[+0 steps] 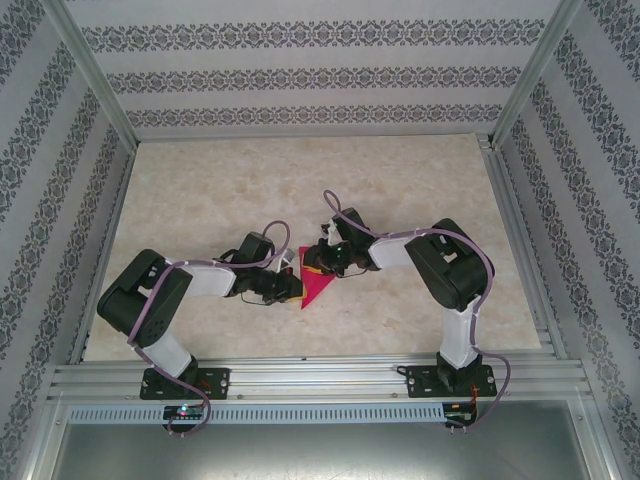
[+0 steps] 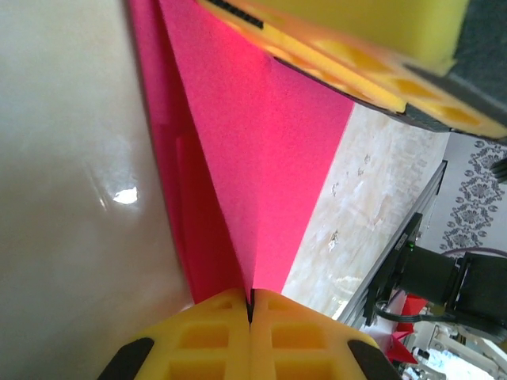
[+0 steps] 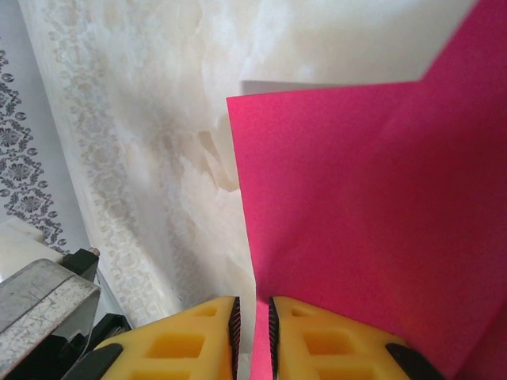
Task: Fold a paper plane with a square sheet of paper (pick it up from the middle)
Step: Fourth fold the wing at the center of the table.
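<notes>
paper plane (image 1: 313,290), part-folded | left jaws clamped on its edge | right jaws part open around its edge

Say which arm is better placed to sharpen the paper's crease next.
Left, probably. The left gripper is shut on the paper exactly where its fold line ends, so it could pinch along it. The right gripper is part open at a flat edge, better for steadying.
</notes>
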